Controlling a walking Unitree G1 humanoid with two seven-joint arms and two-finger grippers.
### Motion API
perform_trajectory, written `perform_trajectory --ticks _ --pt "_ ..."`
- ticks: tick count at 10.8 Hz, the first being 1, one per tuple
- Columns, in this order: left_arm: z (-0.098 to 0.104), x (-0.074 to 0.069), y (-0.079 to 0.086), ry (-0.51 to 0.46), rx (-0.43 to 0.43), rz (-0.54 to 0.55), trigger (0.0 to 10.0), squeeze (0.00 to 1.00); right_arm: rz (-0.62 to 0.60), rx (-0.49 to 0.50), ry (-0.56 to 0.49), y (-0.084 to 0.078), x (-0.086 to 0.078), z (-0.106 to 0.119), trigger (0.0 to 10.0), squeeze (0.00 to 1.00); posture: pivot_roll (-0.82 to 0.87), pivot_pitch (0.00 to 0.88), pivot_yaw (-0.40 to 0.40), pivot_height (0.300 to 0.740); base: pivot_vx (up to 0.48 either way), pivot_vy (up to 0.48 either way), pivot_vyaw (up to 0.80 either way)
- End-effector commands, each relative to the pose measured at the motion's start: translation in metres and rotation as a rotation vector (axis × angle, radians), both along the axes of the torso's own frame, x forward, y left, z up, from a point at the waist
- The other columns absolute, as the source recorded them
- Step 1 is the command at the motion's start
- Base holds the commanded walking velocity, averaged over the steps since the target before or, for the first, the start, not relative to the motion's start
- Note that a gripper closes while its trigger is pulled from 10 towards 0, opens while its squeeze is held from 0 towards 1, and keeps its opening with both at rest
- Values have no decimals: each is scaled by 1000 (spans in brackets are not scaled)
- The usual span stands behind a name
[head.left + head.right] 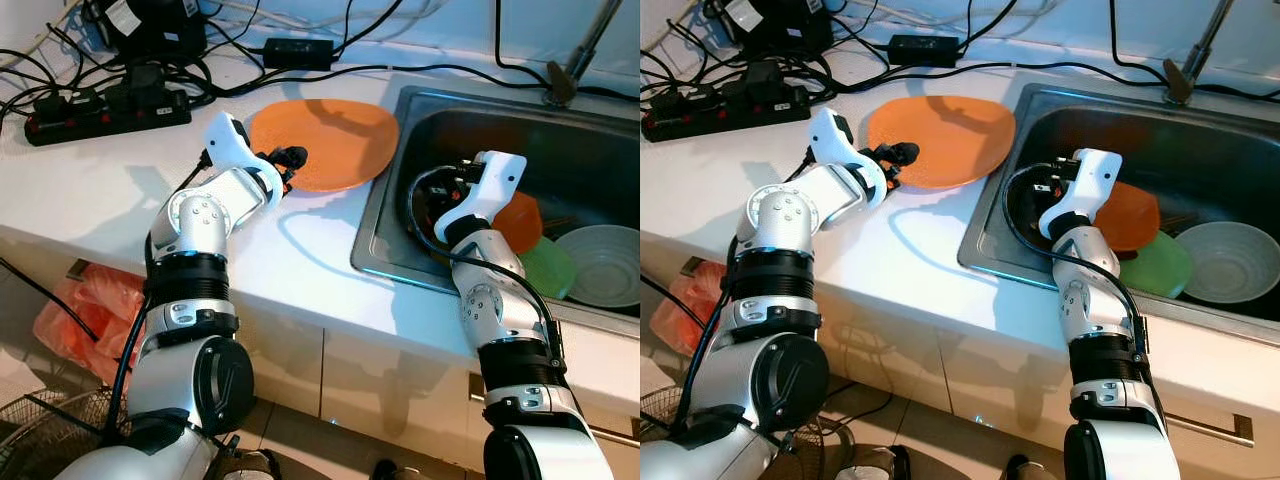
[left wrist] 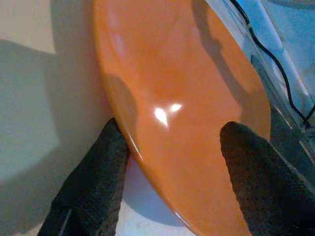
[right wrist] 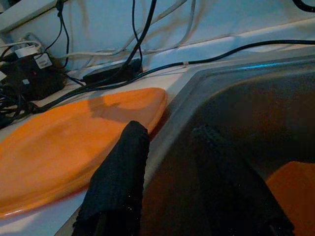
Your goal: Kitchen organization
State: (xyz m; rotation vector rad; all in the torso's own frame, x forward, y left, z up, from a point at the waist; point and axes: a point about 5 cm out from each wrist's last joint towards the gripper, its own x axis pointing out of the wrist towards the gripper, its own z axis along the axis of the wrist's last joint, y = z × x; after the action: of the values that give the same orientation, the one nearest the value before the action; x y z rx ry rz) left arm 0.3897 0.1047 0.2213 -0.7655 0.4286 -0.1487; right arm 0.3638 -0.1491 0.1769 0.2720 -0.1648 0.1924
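An orange plate [image 1: 335,140] lies on the white counter [image 1: 100,200], just left of the steel sink [image 1: 383,190]. My left gripper [image 1: 288,170] is at the plate's near left rim and is open. In the left wrist view [image 2: 174,130] one finger sits outside the rim [image 2: 106,162] and the other over the plate's face. My right gripper [image 3: 170,130] hangs open above the sink by its left wall, holding nothing. The right wrist view also shows the orange plate [image 3: 64,142] beyond the sink edge.
In the sink lie an orange dish [image 1: 520,220], a green plate [image 1: 550,268] and a pale bowl [image 1: 605,262]. A power strip [image 1: 105,110], a black adapter [image 1: 298,50] and tangled cables crowd the counter's back. The faucet [image 1: 570,70] stands behind the sink.
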Motion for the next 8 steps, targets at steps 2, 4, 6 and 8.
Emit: perform_trajectory --ticks 2,4,6,8 --pt "-20 -4 -15 81 10 -68 0 0 2 6 22 0 -3 -6 10000 0 57 149 35 740 0 0 0" --pt "-21 -4 -15 78 13 -67 0 0 2 5 24 0 -2 -5 10000 0 58 147 33 740 0 0 0" --pt "-23 -5 -16 76 11 -69 0 0 5 5 24 0 -1 -4 10000 0 56 139 29 740 0 0 0" --pt "-21 -4 -15 68 8 -61 0 0 6 4 23 0 -1 -4 10000 0 56 139 28 740 0 0 0"
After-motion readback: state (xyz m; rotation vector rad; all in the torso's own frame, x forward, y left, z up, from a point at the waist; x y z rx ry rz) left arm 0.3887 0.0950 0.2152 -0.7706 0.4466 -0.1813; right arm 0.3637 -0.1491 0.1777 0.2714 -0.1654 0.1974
